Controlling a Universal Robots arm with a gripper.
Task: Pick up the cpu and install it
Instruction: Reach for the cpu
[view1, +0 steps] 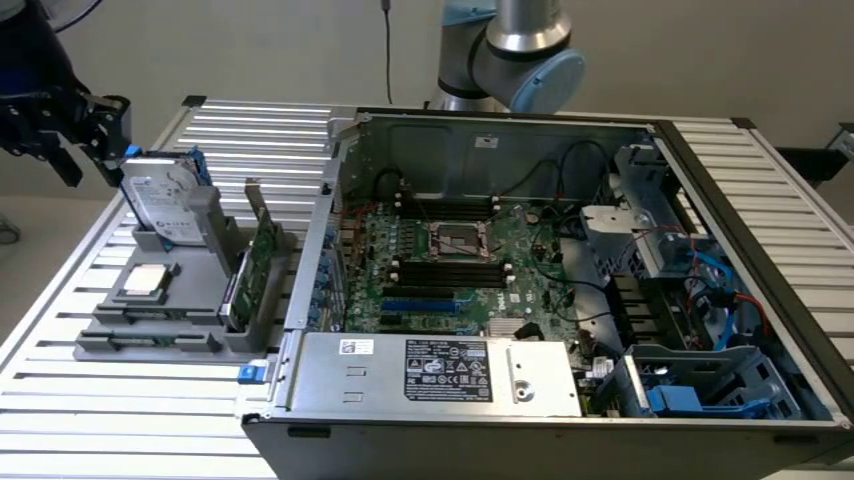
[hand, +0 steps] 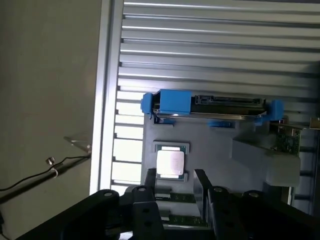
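Plainly a workshop bench: slatted aluminium table (view1: 94, 420), pale ribs across the whole top, plain light wall behind, grey floor (hand: 50, 75) past the table's edge in the wrist view (thin cable (hand: 35, 177) lying on it). From centre to three o'clock of the exterior view, an open computer case (view1: 494, 140), green motherboard (view1: 521, 280) exposed, metal-framed socket (view1: 454, 240) near its middle. At twelve o'clock, the grey-and-blue joint of the robot arm (view1: 521, 50). At nine o'clock, a grey holder (view1: 147, 340) on the slats, well apart from the socket.

Resting flat in that holder, the cpu (view1: 147, 281): small, square, silvery-beige top catching the light, thin darker rim. At one o'clock from it, the hard drive (view1: 167, 205), propped up and tilted, white label, blue bracket. At three o'clock from it, a green card (view1: 254, 280) standing on edge.

Up at ten o'clock, the black gripper (view1: 87, 150), near the top of the hard drive. Seen from the wrist: fingers (hand: 150, 182) spread apart, pinching nothing, the cpu (hand: 170, 162) lying beyond the tips, in line with the gap.
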